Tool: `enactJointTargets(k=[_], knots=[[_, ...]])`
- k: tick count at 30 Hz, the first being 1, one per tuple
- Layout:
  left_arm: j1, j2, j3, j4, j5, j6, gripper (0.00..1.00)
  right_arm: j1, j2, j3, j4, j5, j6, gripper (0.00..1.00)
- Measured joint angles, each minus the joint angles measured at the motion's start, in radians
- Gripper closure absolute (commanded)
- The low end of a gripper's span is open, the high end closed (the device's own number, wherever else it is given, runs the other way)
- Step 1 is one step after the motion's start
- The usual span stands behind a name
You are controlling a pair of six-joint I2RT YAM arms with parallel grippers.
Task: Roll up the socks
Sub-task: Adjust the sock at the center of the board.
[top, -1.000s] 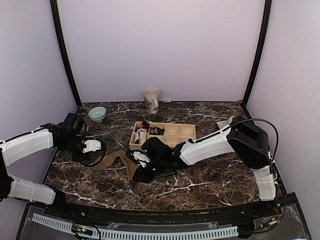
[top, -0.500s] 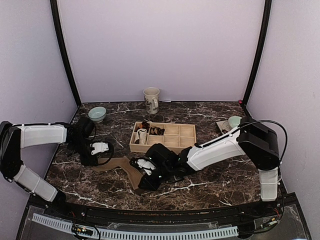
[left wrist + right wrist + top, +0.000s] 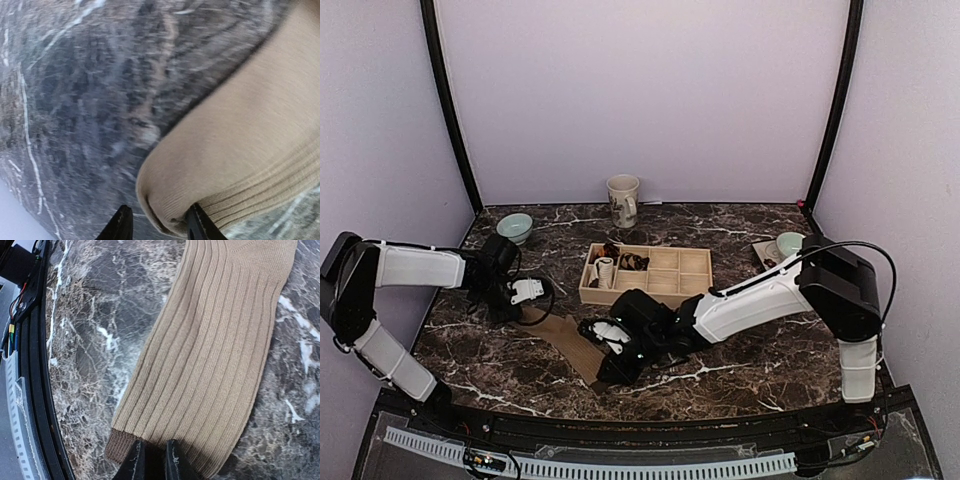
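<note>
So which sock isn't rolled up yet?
The tan sock: it lies flat on the table, while the little bundles in the wooden tray are already rolled.

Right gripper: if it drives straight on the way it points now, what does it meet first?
The tan sock: its cuff lies right at the right gripper, with the ribbed leg stretching ahead over the table. I can't tell whether the fingers already pinch it.

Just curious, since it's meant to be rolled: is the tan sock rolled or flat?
Flat: the sock lies stretched along the table, no roll started.
</note>
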Motion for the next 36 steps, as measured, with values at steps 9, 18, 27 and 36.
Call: enactJointTargets(k=[9,18,27,36], knots=[[-0.002,0.073,0.036,0.126,-0.104,0.003,0.60,0.047,0.069,0.152,-0.073,-0.016,-0.020,0.76],[-0.002,0.088,0.092,0.108,-0.108,0.002,0.51,0.054,0.107,0.238,-0.058,0.073,-0.050,0.02],[0.001,0.009,0.261,-0.028,-0.026,-0.045,0.21,0.076,-0.129,0.092,0.051,0.446,-0.120,0.00],[0.003,-0.102,0.251,-0.129,0.064,-0.064,0.19,0.048,-0.204,-0.022,0.140,0.624,-0.127,0.00]])
